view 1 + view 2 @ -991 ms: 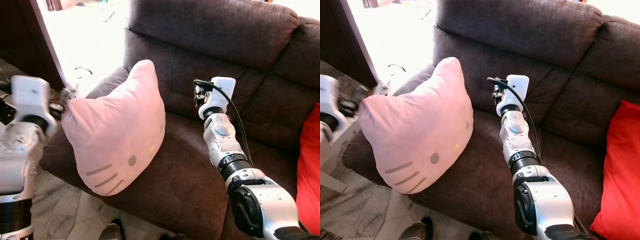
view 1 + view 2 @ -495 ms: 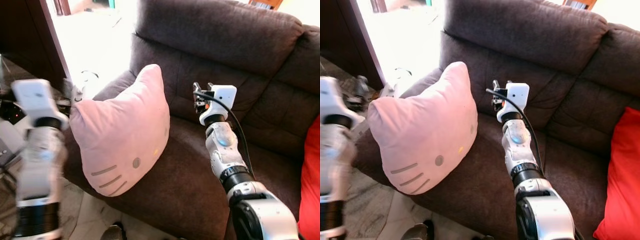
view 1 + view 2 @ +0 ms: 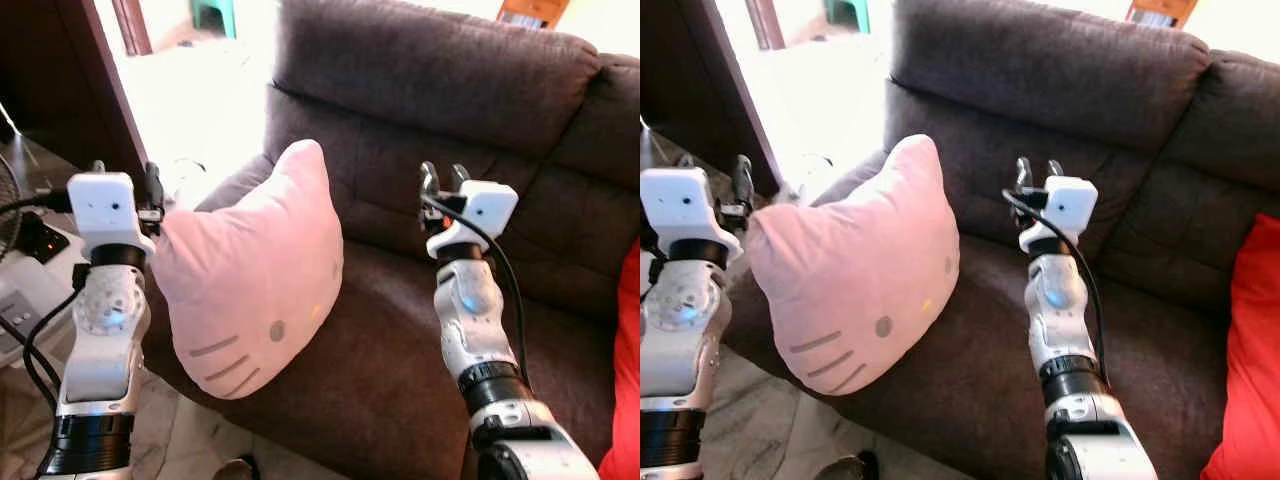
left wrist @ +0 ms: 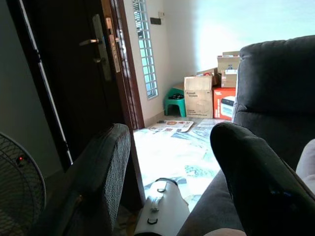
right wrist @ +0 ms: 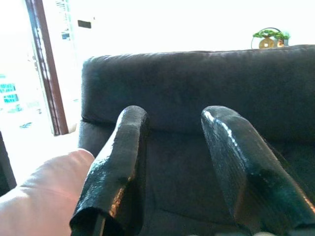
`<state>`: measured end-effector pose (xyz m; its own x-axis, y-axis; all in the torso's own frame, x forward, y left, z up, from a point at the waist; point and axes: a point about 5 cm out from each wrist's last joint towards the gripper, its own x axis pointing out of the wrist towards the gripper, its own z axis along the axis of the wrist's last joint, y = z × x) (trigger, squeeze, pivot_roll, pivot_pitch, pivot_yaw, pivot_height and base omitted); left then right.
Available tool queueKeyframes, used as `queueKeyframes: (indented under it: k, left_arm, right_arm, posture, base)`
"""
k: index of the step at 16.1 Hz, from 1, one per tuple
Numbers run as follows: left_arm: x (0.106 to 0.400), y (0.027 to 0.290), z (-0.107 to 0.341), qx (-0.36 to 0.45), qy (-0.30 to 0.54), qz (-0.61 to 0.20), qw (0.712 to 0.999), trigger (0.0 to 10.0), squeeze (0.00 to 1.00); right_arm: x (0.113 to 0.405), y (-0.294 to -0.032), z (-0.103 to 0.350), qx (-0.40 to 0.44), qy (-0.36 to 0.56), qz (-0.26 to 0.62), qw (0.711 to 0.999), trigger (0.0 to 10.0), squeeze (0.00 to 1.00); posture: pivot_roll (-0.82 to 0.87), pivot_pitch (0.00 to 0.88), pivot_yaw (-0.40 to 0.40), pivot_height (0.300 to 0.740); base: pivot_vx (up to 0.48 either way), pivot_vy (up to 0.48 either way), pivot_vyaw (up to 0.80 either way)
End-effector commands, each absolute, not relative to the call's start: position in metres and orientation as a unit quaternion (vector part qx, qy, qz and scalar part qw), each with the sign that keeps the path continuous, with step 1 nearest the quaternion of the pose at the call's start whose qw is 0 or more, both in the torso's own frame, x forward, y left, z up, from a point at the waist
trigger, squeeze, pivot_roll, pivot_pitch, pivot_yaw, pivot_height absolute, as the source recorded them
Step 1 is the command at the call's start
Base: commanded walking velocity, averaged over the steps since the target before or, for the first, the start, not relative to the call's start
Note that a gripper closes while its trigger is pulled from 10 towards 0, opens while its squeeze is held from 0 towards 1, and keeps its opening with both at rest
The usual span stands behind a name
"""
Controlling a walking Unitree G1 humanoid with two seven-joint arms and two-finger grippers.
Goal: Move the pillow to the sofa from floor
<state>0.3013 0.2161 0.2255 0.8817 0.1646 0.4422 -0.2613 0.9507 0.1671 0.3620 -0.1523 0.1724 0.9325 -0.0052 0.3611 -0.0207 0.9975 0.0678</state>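
The pink cat-face pillow leans on the left end of the dark brown sofa, its lower edge overhanging the seat front. My left gripper points forward just left of the pillow's upper corner. It is open, with nothing between its fingers, and a pink edge of the pillow shows beside them. Over the seat to the right of the pillow, my right gripper also stands open and empty, its fingers aimed at the backrest.
A red cushion lies at the sofa's right end. Left of the sofa are a fan, a white appliance on the floor, a dark door and a bright doorway. Cardboard boxes stand beyond it.
My left gripper has let go of the pillow's left corner and now points forward beside it. The right arm has moved right and up. The camera has shifted.
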Motion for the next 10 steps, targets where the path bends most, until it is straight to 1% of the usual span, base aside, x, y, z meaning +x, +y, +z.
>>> queueKeyframes:
  k: [1,4,8,10]
  left_arm:
    - [0.301,0.214,0.222,0.122,-0.216,0.110,0.963,10.0,0.00]
    - [0.303,0.211,0.215,0.113,-0.215,0.118,0.963,10.0,0.00]
    - [0.304,0.211,0.208,0.112,-0.209,0.128,0.963,10.0,0.00]
    - [0.302,0.210,0.203,0.113,-0.206,0.127,0.964,10.0,0.00]
  right_arm:
    - [0.361,-0.158,0.176,0.032,-0.190,-0.004,0.981,10.0,0.00]
    - [0.362,-0.161,0.174,0.026,-0.179,-0.001,0.983,10.0,0.00]
    - [0.362,-0.159,0.176,0.021,-0.174,0.009,0.985,10.0,0.00]
    - [0.361,-0.163,0.170,0.022,-0.160,0.004,0.987,10.0,0.00]
  posture:
    - [0.14,0.071,-0.079,0.740]
    - [0.14,0.044,-0.098,0.740]
    - [0.13,0.043,-0.113,0.740]
    - [0.13,0.045,-0.108,0.740]
  base:
    - [0.000,0.000,0.00]
    - [0.000,0.000,0.00]
    - [0.000,0.000,0.00]
    - [0.000,0.000,0.00]
